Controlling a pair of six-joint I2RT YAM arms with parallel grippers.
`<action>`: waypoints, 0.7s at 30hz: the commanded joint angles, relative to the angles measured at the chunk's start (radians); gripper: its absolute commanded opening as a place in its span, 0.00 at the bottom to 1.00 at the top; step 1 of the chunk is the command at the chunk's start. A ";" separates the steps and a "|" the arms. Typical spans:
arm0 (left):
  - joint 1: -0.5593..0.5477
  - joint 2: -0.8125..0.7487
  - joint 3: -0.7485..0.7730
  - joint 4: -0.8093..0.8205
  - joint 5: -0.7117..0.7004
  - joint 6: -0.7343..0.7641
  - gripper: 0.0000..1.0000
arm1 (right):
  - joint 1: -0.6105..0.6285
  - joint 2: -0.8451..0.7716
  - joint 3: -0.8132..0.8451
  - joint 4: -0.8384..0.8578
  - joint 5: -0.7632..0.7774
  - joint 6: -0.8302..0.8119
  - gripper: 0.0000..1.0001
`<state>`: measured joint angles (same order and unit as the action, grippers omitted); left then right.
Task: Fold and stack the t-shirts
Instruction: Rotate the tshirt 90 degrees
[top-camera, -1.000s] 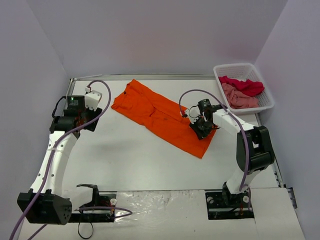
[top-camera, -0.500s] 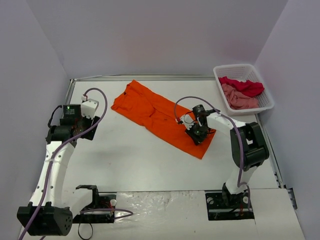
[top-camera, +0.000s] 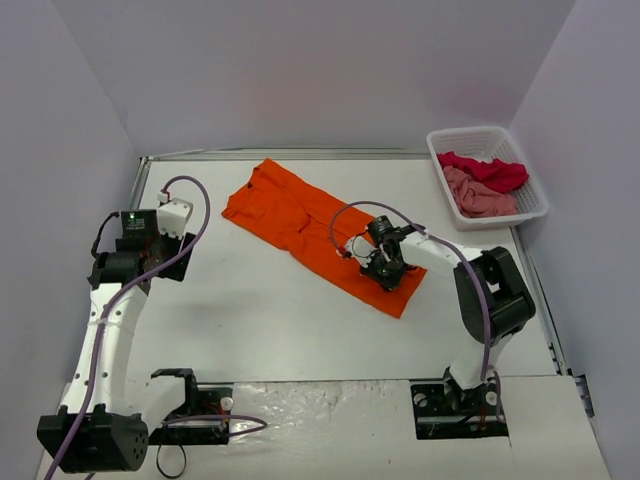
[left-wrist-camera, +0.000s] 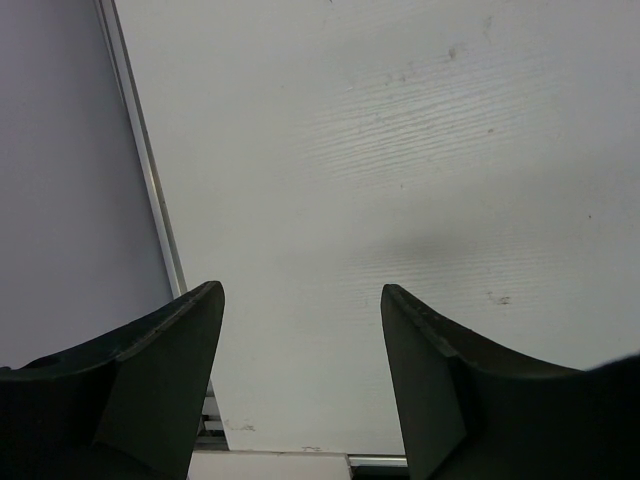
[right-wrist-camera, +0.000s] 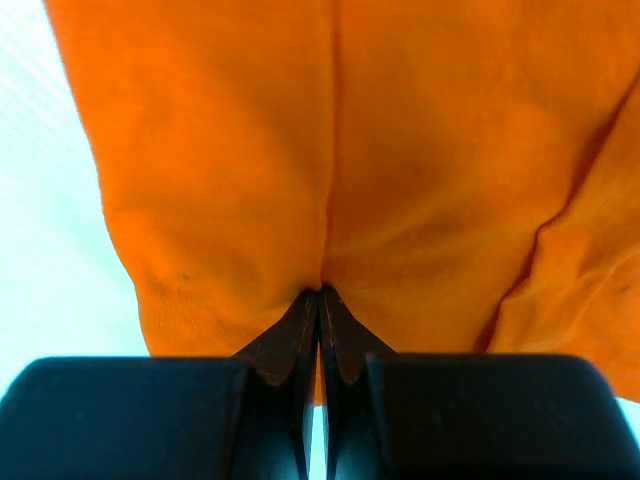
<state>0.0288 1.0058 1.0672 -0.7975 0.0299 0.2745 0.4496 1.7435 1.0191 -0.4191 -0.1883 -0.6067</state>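
The orange t-shirt (top-camera: 298, 222) lies on the white table (top-camera: 250, 320), spread as a long band that goes diagonally from the far middle part toward the right and nearer side. It looks folded along its length, with some creases in the cloth. The right gripper (right-wrist-camera: 320, 298) is down on the nearer right end of this shirt. In the right wrist view its two dark fingers (right-wrist-camera: 345, 345) are pressed together, and a small ridge of orange cloth is pinched between the tips, so the cloth gathers into a crease that runs away from them. A thin line of orange also shows in the slit between the fingers. The left gripper (left-wrist-camera: 300, 300) is well apart from the shirt, at the left side of the table. Its jaws stand wide apart and hold nothing; under them only the bare table surface shows, with the metal rail (left-wrist-camera: 150, 190) of the left table edge just beside. At the far right corner a white lattice basket (top-camera: 470, 133) stands. The crimson red t-shirt (top-camera: 495, 173) lies crumpled inside it, touching the dusty pink t-shirt (top-camera: 480, 200), which lies on the nearer side of the basket. Both are unfolded heaps, well apart from the orange one.
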 joint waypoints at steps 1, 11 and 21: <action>0.011 -0.003 0.031 -0.011 0.008 -0.018 0.63 | 0.084 0.080 -0.060 -0.041 -0.085 0.028 0.00; 0.017 0.002 0.033 -0.011 -0.005 -0.014 0.63 | 0.237 0.148 0.005 -0.049 -0.079 0.061 0.00; 0.019 0.019 0.037 0.001 -0.007 -0.014 0.63 | 0.360 0.171 0.050 -0.070 -0.097 0.096 0.00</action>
<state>0.0410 1.0233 1.0672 -0.7971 0.0292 0.2745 0.7612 1.8233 1.1217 -0.4553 -0.1421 -0.5594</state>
